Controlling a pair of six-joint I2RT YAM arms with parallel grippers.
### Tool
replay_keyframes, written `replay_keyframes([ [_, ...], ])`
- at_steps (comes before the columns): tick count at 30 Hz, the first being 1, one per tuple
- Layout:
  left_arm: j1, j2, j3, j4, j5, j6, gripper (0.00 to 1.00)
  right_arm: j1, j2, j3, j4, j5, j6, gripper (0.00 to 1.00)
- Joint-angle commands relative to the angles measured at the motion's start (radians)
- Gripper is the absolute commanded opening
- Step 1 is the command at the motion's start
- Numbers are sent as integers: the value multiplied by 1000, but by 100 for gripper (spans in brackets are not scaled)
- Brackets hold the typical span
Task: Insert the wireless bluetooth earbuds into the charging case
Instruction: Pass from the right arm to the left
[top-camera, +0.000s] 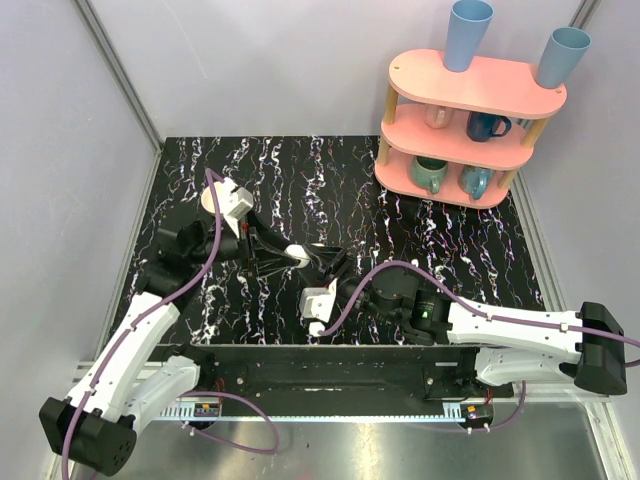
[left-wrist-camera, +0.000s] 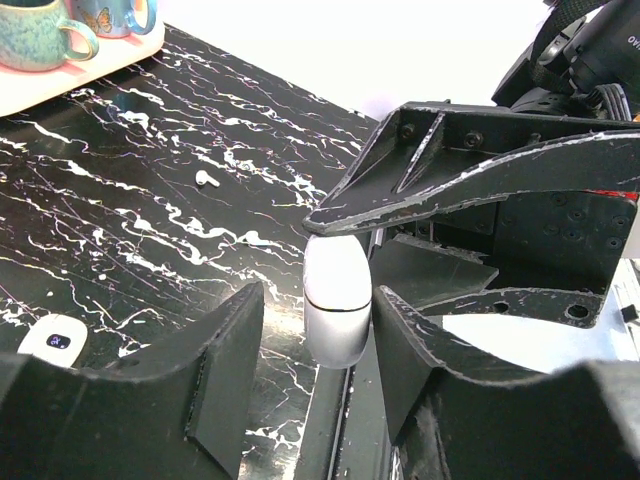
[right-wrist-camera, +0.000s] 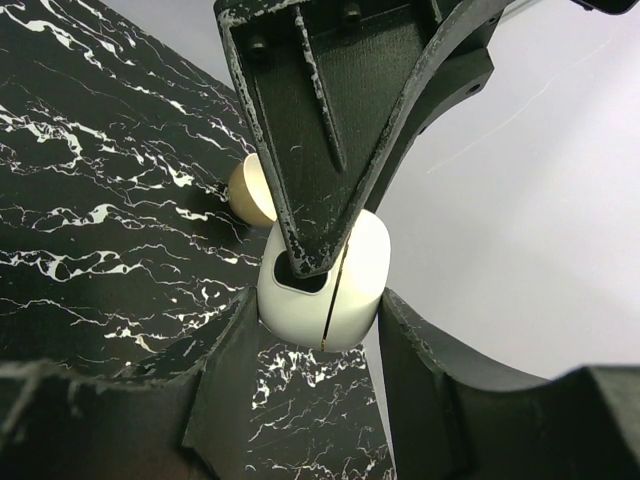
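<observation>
Over the counter (top-camera: 470, 250), the right hand (right-wrist-camera: 318, 308) is gripping the closed charging case (left-wrist-camera: 337, 300) upright, the left hand (left-wrist-camera: 318, 295) straddling it unclenched.

The charging case (left-wrist-camera: 337, 300) is smooth glossy white plastic (the table (left-wrist-camera: 150, 200) a black marbled sheen).

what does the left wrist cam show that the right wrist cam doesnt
Only left wrist: an earbud lying loose on the table, a second case with a dark centre at lower left, and mugs on a shelf. Only right wrist: a tan round object just behind the white case. Both: that case in mid-view, the left gripper and right gripper meeting on it, over the marbled table.
</observation>
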Motion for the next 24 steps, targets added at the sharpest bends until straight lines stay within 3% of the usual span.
replay_keyframes([
  [1,-5,-1,2,39,25,-2,51,9,-10,-4,66,-1,-21,15],
  [8,-7,10,5,28,34,6,37,10,-7,-7,70,-1,-29,15],
  [16,-11,24,9,19,54,1,51,10,-7,-15,93,9,-39,15],
  [19,-13,22,11,17,54,5,50,10,-8,-15,94,11,-41,15],
  [24,-13,24,13,16,51,8,39,10,-8,-17,96,8,-41,15],
])
